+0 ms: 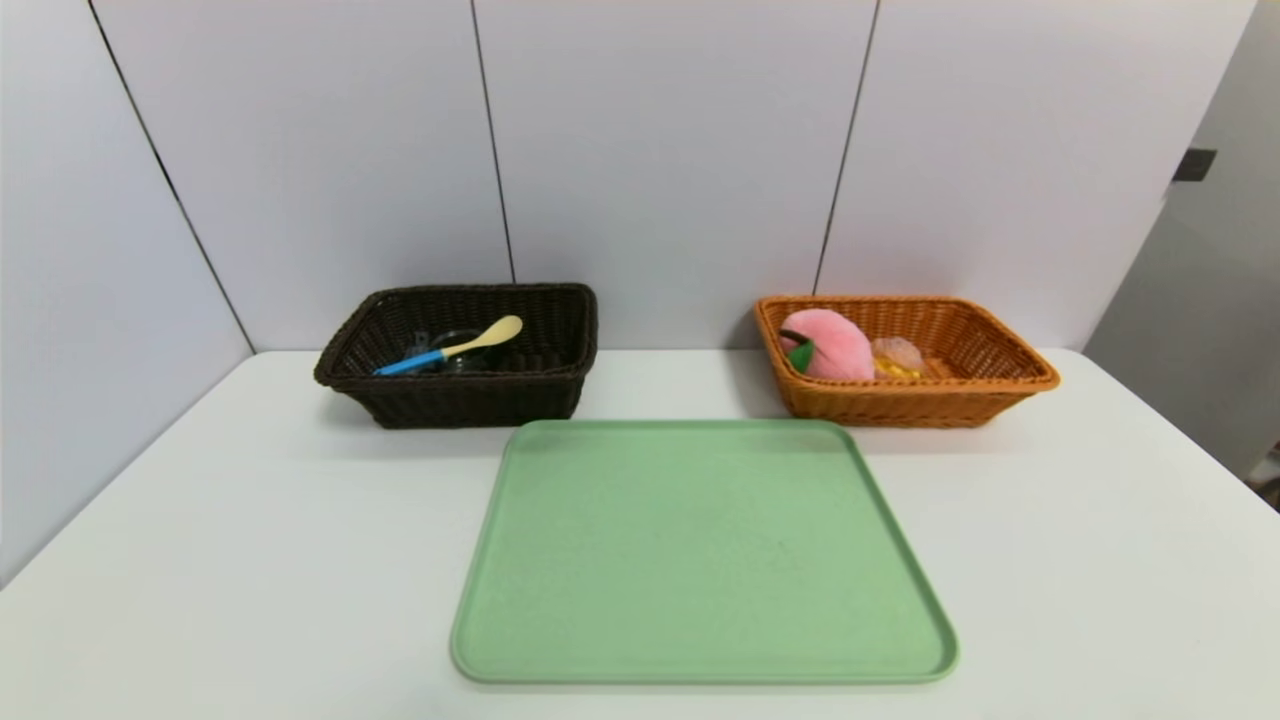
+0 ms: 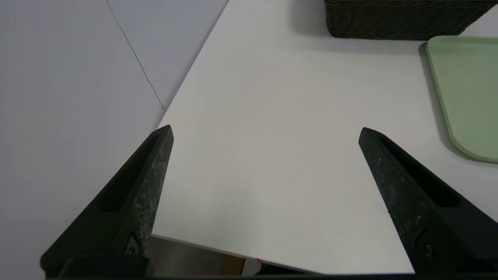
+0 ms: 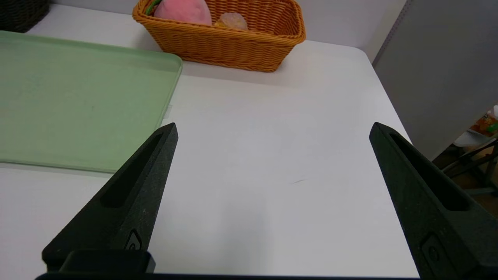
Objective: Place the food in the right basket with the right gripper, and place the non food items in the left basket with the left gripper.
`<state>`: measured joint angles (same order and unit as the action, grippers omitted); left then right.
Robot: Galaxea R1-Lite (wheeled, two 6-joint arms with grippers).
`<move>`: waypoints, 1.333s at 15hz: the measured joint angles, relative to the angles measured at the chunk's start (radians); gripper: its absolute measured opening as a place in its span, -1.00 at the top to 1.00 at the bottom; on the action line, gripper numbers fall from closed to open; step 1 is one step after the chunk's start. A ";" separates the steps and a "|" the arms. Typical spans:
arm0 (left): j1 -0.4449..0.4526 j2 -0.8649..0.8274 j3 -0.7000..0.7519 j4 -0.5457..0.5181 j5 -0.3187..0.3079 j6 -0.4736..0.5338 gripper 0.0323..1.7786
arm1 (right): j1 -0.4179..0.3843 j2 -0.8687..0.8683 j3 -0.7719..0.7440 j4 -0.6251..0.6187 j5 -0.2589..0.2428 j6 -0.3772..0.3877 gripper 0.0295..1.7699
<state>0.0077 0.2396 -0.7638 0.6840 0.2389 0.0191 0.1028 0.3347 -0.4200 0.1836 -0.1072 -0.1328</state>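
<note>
The dark brown left basket (image 1: 460, 400) stands at the back left and holds a spoon (image 1: 452, 348) with a blue handle and cream bowl, plus a dark item I cannot make out. The orange right basket (image 1: 1000, 395) at the back right holds a pink plush peach (image 1: 828, 345) and a small clear packet of yellow food (image 1: 897, 358). Neither arm shows in the head view. My left gripper (image 2: 265, 132) hangs open over bare table near the front left edge. My right gripper (image 3: 273, 130) is open over bare table right of the tray, holding nothing.
A green tray (image 1: 700, 550) lies in the middle of the white table (image 1: 200, 560) with nothing on it. Grey wall panels close off the back and left. The table's right edge (image 3: 389, 101) drops to the floor beside a grey partition.
</note>
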 joint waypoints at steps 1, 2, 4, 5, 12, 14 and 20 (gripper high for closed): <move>0.005 -0.024 0.024 -0.001 -0.019 0.029 -0.90 | 0.000 -0.013 0.006 -0.001 0.000 0.001 -0.92; 0.007 -0.053 0.055 -0.006 -0.037 0.061 -0.90 | 0.000 -0.028 0.020 -0.012 -0.002 0.009 -0.92; 0.008 -0.122 0.114 -0.012 -0.065 0.130 -0.90 | 0.000 -0.044 0.030 -0.068 -0.014 0.045 -0.92; 0.008 -0.162 0.153 -0.016 -0.076 0.160 -0.90 | 0.000 -0.049 0.037 -0.101 -0.027 0.052 -0.92; 0.006 -0.239 0.285 -0.113 -0.093 0.246 -0.90 | -0.061 -0.074 0.032 -0.133 -0.077 0.027 -0.92; 0.006 -0.240 0.298 -0.113 -0.092 0.248 -0.90 | -0.074 -0.109 0.071 -0.133 -0.053 0.026 -0.92; 0.006 -0.241 0.423 -0.248 -0.087 0.236 -0.90 | -0.096 -0.296 0.231 -0.158 0.055 0.019 -0.92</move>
<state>0.0134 -0.0017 -0.3406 0.4357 0.1515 0.2549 0.0072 0.0389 -0.1885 0.0253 -0.0519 -0.1140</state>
